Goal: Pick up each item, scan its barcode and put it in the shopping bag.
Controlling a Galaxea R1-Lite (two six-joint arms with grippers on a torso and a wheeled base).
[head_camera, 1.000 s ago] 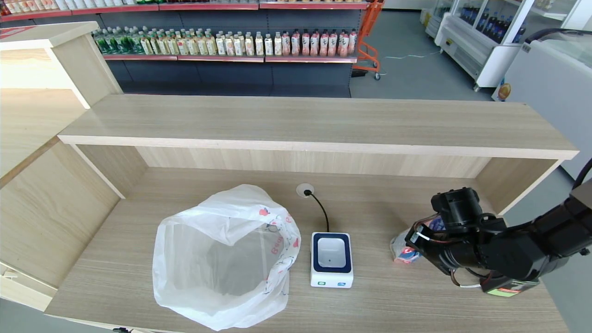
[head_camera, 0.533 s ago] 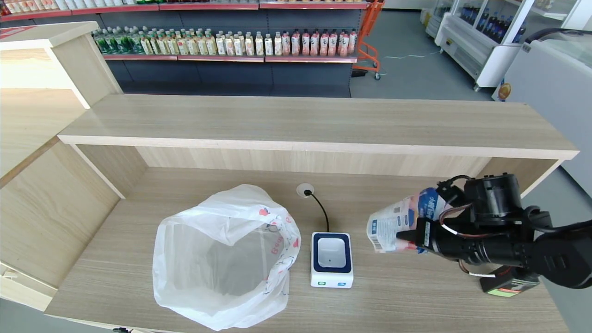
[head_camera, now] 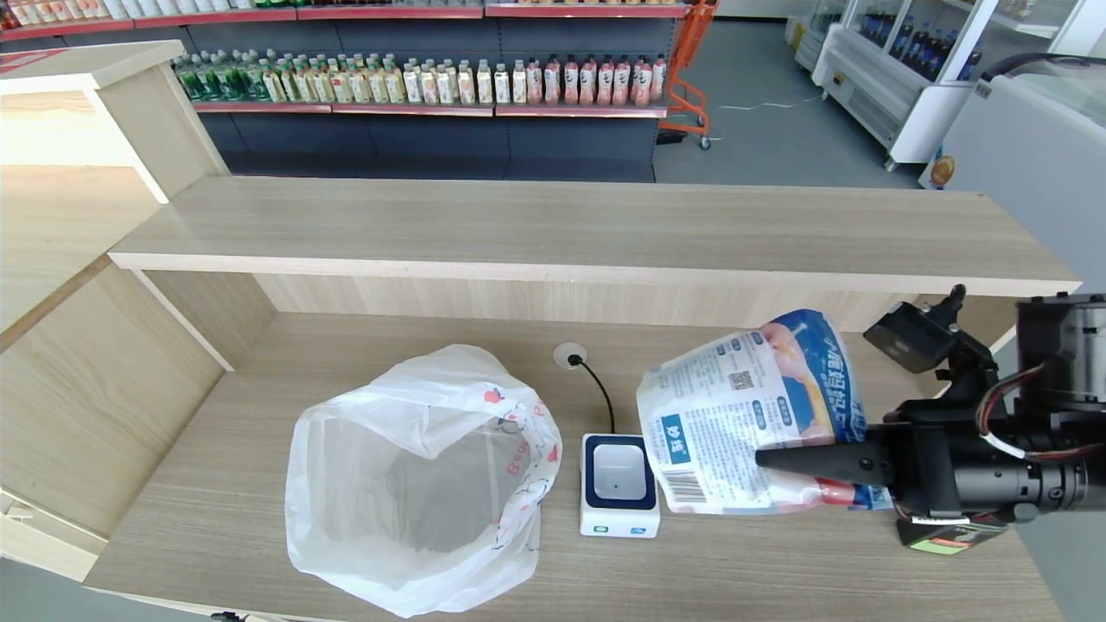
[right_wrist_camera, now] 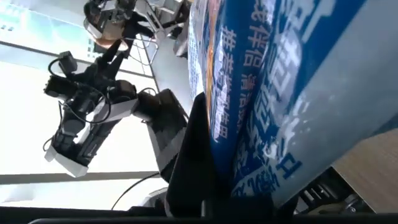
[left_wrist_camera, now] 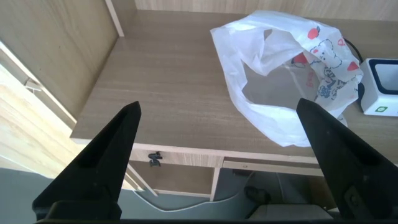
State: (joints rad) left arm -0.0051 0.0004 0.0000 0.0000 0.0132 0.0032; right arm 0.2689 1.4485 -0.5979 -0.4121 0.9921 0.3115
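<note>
Packet lifted, swung toward scanner (head_camera: 618,484); right gripper (head_camera: 778,460) clamps it, barcode (head_camera: 687,491) facing up; left gripper (left_wrist_camera: 217,168) spread open.

A white-and-blue packet (head_camera: 743,406), barcode side up, hangs tilted in the right hand (head_camera: 782,460), just right of the white scanner (head_camera: 619,484). The clear plastic shopping bag (head_camera: 423,484) stands open on the bench (head_camera: 760,570), left of the scanner.
</note>
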